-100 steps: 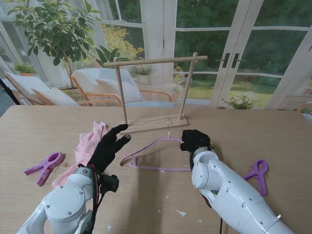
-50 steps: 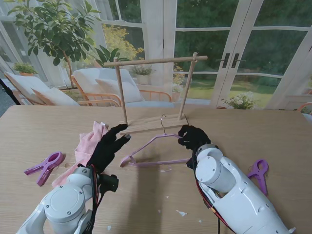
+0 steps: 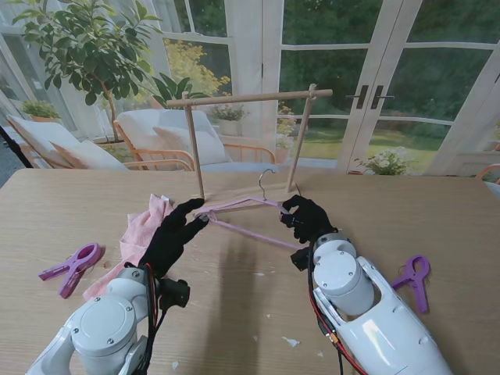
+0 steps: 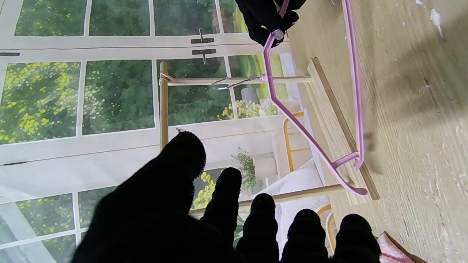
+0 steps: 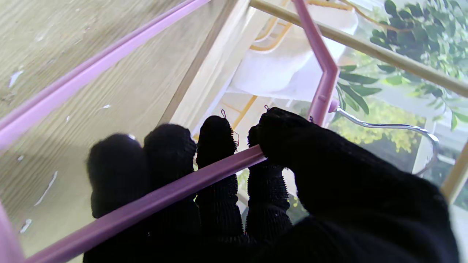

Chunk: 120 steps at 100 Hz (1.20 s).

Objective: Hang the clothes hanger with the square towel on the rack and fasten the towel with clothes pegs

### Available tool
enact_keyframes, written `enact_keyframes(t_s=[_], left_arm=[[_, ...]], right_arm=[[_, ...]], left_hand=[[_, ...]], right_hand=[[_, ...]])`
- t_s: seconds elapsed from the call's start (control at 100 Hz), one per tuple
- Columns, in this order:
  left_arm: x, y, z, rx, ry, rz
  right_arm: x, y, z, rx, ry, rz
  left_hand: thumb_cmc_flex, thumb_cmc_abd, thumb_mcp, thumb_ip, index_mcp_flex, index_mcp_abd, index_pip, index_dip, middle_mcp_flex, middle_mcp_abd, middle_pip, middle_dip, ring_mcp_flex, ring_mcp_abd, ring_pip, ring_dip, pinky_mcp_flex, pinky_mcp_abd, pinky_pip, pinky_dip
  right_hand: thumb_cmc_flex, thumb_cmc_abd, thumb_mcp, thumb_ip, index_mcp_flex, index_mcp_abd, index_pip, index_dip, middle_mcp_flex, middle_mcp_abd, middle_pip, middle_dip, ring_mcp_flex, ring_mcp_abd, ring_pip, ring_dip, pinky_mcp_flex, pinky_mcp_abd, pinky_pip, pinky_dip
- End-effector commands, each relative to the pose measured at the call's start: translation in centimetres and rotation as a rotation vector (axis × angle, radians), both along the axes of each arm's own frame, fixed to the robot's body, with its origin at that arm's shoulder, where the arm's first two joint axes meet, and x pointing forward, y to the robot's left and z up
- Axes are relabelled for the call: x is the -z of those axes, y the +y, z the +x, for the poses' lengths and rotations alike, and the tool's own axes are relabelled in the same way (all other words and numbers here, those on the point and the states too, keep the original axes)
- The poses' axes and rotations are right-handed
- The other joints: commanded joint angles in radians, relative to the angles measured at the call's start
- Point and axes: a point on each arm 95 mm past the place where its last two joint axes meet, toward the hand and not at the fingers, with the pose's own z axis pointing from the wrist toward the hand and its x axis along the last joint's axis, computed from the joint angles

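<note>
None of the hanging is done: right hand (image 3: 307, 218) is pinching the pink hanger (image 3: 242, 217) by one arm, tilted off the table, hook (image 3: 266, 182) under the rack (image 3: 248, 99) bar. Left hand (image 3: 175, 232) is hovering with fingers spread, holding nothing; towel (image 3: 142, 236) and pegs (image 3: 72, 265) are lying untouched.

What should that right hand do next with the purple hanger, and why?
Probably bring the hanger to the left hand by the pink towel: the right hand grips it off the table, but it carries no towel, so hanging seems premature.
</note>
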Motion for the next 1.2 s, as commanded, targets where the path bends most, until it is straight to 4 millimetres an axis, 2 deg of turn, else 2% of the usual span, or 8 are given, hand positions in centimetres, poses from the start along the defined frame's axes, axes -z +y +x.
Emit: enact_keyframes(t_s=[0.0, 0.1, 0.23, 0.34, 0.58, 0.78, 0.96, 1.19], left_arm=[[-0.08, -0.23, -0.1, 0.01, 0.004, -0.008], [-0.06, -0.25, -0.09, 0.01, 0.004, -0.007], [-0.04, -0.27, -0.1, 0.01, 0.006, -0.005], [-0.03, -0.3, -0.11, 0.011, 0.007, -0.004], [0.01, -0.35, -0.12, 0.012, 0.008, -0.001], [0.05, -0.38, -0.12, 0.013, 0.01, 0.001], [0.05, -0.38, -0.12, 0.013, 0.01, 0.001], [0.12, -0.43, -0.11, 0.015, 0.012, 0.004]], right_arm=[[-0.05, 0.83, -0.18, -0.016, 0.003, 0.032], [-0.06, 0.73, -0.17, -0.005, 0.007, 0.064], [-0.03, 0.55, -0.17, 0.002, 0.011, 0.094], [0.01, 0.47, -0.08, 0.014, 0.009, 0.11], [0.02, 0.35, 0.0, 0.036, -0.007, 0.107], [-0.16, 0.19, -0.17, 0.038, -0.029, 0.107], [-0.3, 0.23, -0.29, 0.016, -0.037, 0.138], [-0.35, 0.45, -0.38, 0.017, -0.085, 0.094]], left_hand=[[0.017, -0.01, 0.002, 0.012, -0.024, -0.005, 0.003, 0.001, 0.007, -0.011, 0.013, 0.009, -0.013, -0.03, -0.006, 0.016, 0.001, -0.024, -0.009, 0.013], [0.018, -0.01, 0.002, 0.012, -0.024, -0.005, 0.004, 0.001, 0.008, -0.011, 0.014, 0.009, -0.013, -0.029, -0.006, 0.016, 0.001, -0.024, -0.008, 0.013], [0.017, -0.01, 0.001, 0.012, -0.024, -0.005, 0.004, 0.001, 0.007, -0.011, 0.014, 0.009, -0.013, -0.029, -0.006, 0.016, 0.001, -0.024, -0.008, 0.013], [0.017, -0.01, 0.001, 0.012, -0.024, -0.006, 0.004, 0.001, 0.008, -0.011, 0.014, 0.009, -0.013, -0.029, -0.006, 0.016, 0.001, -0.024, -0.008, 0.013], [0.017, -0.01, 0.001, 0.012, -0.023, -0.006, 0.004, 0.0, 0.008, -0.011, 0.014, 0.008, -0.013, -0.029, -0.007, 0.015, 0.001, -0.023, -0.008, 0.014], [0.016, -0.01, 0.001, 0.012, -0.025, -0.006, 0.003, 0.0, 0.008, -0.01, 0.014, 0.008, -0.014, -0.028, -0.007, 0.015, 0.001, -0.024, -0.009, 0.013], [0.016, -0.01, 0.001, 0.012, -0.041, -0.015, 0.0, -0.001, 0.007, -0.012, 0.014, 0.008, -0.014, -0.029, -0.007, 0.015, 0.001, -0.023, -0.009, 0.013], [0.017, -0.009, 0.0, 0.012, -0.046, -0.017, 0.008, 0.001, 0.008, -0.011, 0.015, 0.008, -0.014, -0.029, -0.007, 0.015, 0.001, -0.023, -0.009, 0.013]], right_hand=[[-0.048, 0.027, -0.011, 0.009, -0.034, 0.008, 0.034, -0.038, -0.021, -0.021, 0.059, 0.038, 0.042, 0.025, 0.068, 0.02, 0.095, -0.143, 0.141, 0.44], [-0.145, 0.006, -0.012, 0.0, -0.048, 0.038, 0.039, -0.07, -0.03, -0.031, 0.076, 0.092, 0.091, 0.009, 0.111, 0.029, 0.204, -0.184, 0.221, 0.393], [-0.329, 0.048, -0.029, 0.062, 0.003, 0.078, -0.067, 0.028, -0.032, -0.04, 0.08, 0.123, 0.117, -0.005, 0.134, 0.038, 0.318, -0.233, 0.291, 0.327], [-0.318, 0.005, -0.089, 0.057, 0.023, 0.074, -0.078, 0.069, -0.01, -0.062, 0.114, 0.157, 0.174, -0.044, 0.184, 0.055, 0.428, -0.309, 0.344, 0.31], [-0.255, -0.066, -0.156, 0.041, 0.116, 0.039, -0.036, 0.087, 0.144, -0.224, 0.233, 0.32, 0.403, -0.291, 0.36, 0.08, 0.484, -0.552, 0.347, 0.763], [-0.273, -0.033, -0.169, -0.006, 0.248, -0.068, -0.064, -0.034, 0.266, -0.264, 0.231, 0.402, 0.405, -0.32, 0.381, 0.21, 0.486, -0.542, 0.347, 0.849], [-0.259, 0.064, -0.154, -0.025, 0.229, -0.22, -0.159, -0.298, 0.304, -0.211, 0.201, 0.394, 0.401, -0.221, 0.393, 0.215, 0.481, -0.458, 0.347, 0.879], [-0.186, 0.144, -0.172, 0.004, 0.196, -0.169, -0.108, -0.352, 0.387, -0.226, 0.227, 0.393, 0.401, -0.235, 0.414, 0.273, 0.479, -0.419, 0.347, 0.933]])
